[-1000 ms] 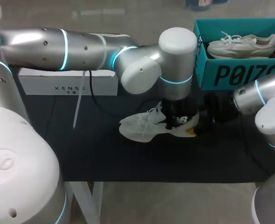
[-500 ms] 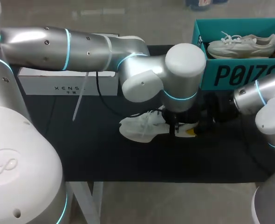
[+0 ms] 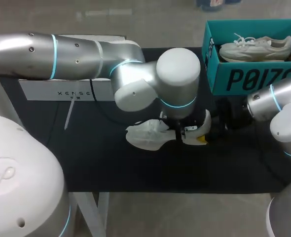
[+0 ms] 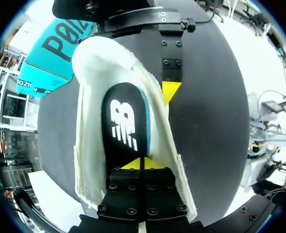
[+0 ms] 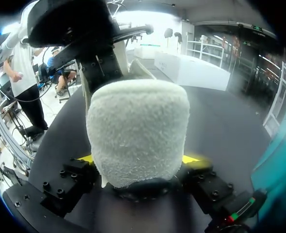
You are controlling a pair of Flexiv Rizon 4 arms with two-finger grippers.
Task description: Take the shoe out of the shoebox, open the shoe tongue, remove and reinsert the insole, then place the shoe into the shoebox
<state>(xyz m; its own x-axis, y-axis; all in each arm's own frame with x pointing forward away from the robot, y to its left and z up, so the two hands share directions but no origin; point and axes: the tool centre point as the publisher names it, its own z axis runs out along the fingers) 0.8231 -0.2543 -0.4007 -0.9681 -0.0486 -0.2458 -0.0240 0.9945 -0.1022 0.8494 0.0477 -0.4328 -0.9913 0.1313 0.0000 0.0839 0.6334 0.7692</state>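
Two tools hold one white shoe (image 3: 148, 136) lying mid-desk (image 3: 86, 163). The left tool (image 4: 143, 164) is pinched closed over the middle of the black insole (image 4: 119, 121) inside the shoe. The right tool (image 5: 140, 160) clamps the fleecy heel from both sides at the shoe's 3 o'clock end. The teal shoebox (image 3: 234, 79), holding another shoe (image 3: 256, 48), sits at 2 o'clock.

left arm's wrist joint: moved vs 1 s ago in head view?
Yes. The left arm's wrist joint has come toward the near edge of the table and slightly away from the teal shoebox, which stayed put.
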